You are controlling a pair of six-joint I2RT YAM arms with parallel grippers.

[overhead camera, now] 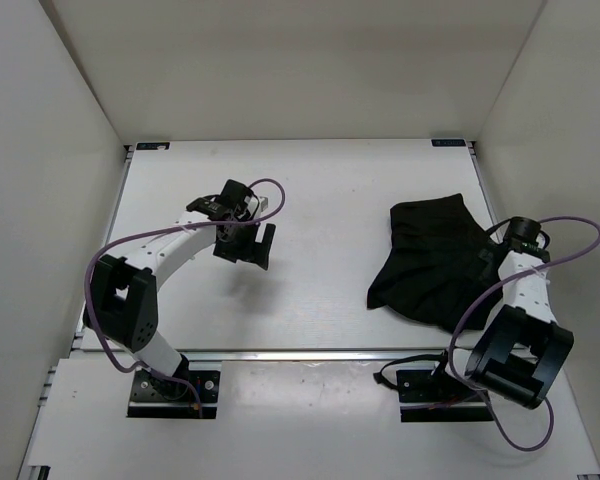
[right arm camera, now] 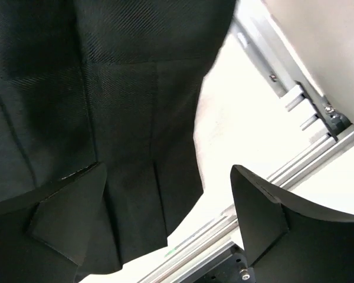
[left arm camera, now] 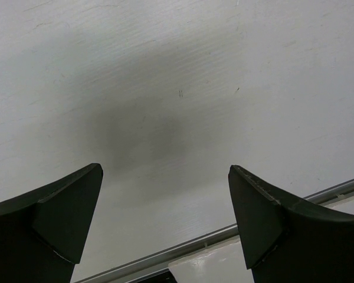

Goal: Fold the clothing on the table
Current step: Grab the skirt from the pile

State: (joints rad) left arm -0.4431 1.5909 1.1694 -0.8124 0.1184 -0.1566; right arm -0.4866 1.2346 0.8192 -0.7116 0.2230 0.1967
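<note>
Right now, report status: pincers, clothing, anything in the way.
Left pincer open, over bare table. Right pincer open over edge of clothing, nothing gripped. Clothing rumpled, table's right side. Nothing seen in the way.

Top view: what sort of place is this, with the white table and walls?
Most likely a robot test booth, not a home or shop: a flat white tabletop boxed in by plain white side walls, two white-and-black robot arms bolted at its near edge, and one soft black ribbed fabric garment.

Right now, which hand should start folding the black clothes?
Probably the right hand: it hangs open over the edge of the clothing. The left hand is open over the table, away from it.
</note>
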